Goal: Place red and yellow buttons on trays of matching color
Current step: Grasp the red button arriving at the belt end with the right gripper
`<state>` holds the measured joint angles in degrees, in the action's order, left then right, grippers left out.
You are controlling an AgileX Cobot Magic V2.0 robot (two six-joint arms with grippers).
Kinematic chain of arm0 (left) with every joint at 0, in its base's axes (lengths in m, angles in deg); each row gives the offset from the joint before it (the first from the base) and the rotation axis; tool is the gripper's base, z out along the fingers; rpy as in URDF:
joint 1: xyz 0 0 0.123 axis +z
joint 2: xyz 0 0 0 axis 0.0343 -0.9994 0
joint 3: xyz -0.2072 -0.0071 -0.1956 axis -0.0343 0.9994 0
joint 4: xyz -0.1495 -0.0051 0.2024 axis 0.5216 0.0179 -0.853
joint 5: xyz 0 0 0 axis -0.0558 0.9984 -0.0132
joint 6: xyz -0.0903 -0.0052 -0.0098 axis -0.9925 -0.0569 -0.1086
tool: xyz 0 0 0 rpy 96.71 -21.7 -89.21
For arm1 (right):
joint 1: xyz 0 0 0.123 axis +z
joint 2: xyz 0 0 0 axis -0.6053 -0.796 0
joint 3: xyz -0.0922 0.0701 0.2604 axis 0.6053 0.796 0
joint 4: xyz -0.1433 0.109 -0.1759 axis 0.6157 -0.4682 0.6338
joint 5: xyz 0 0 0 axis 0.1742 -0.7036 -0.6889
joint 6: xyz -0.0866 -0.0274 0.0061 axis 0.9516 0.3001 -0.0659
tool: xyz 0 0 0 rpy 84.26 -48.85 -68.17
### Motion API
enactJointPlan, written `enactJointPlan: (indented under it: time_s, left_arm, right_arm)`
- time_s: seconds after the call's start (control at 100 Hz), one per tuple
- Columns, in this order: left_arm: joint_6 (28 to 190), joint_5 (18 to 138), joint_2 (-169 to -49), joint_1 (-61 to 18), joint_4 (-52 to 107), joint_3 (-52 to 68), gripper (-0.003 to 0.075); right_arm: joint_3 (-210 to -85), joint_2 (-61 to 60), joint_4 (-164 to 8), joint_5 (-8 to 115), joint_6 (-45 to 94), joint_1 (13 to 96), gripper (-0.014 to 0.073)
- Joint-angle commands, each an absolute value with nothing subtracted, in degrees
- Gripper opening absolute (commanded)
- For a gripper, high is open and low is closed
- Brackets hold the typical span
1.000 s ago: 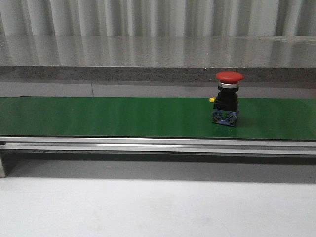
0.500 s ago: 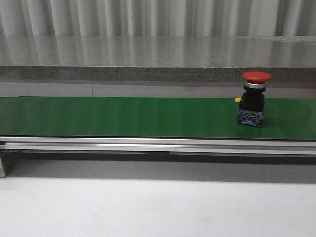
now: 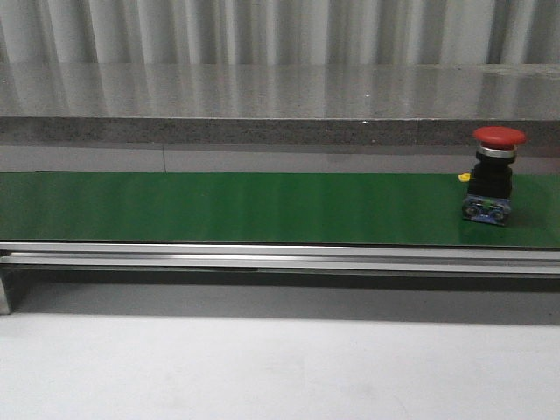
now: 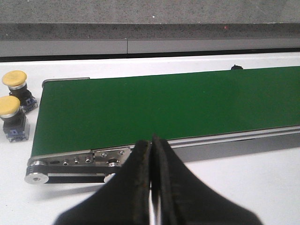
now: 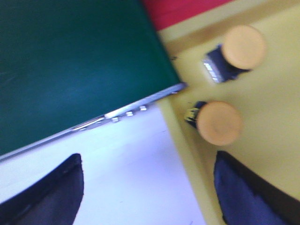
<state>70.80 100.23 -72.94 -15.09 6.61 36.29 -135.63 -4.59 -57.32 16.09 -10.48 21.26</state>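
A red button (image 3: 495, 173) with a black body stands upright on the green belt (image 3: 245, 206) near its right end in the front view. Two yellow buttons (image 5: 233, 52) (image 5: 217, 123) lie on the yellow tray (image 5: 276, 108) in the right wrist view, with a strip of the red tray (image 5: 180, 10) behind. My right gripper (image 5: 147, 180) is open over the white table at the yellow tray's edge, empty. My left gripper (image 4: 151, 149) is shut on nothing, near the belt's other end. Two more yellow buttons (image 4: 16, 87) (image 4: 10, 116) stand on the table beside that end.
The belt runs on a metal frame (image 3: 280, 257) with a roller end (image 4: 70, 168). A grey stone ledge (image 3: 280, 105) and a corrugated wall lie behind it. White table (image 3: 280, 367) lies in front.
The red button has travelled to the right along the belt, from right of the middle to near the right end.
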Motion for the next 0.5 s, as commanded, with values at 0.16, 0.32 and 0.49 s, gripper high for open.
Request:
enactJointPlan:
  time_s: [0.16,0.32,0.49]
  left_arm:
    - [70.8,95.8,-73.2,-15.6,7.4,34.7,-0.002]
    - [70.8,95.8,-73.2,-15.6,7.4,34.7,-0.002]
    - [70.8,95.8,-73.2,-15.6,7.4,34.7,-0.002]
  right_arm:
    - [-143.5,-4.4,-66.5,14.6,0.4,34.1,0.0574]
    - [-147.7,-9.2,-68.0,11.3,3.1,38.2,0.0574]
    - [-152.2,-15.7,-69.6,10.9,6.2,39.6,0.0574]
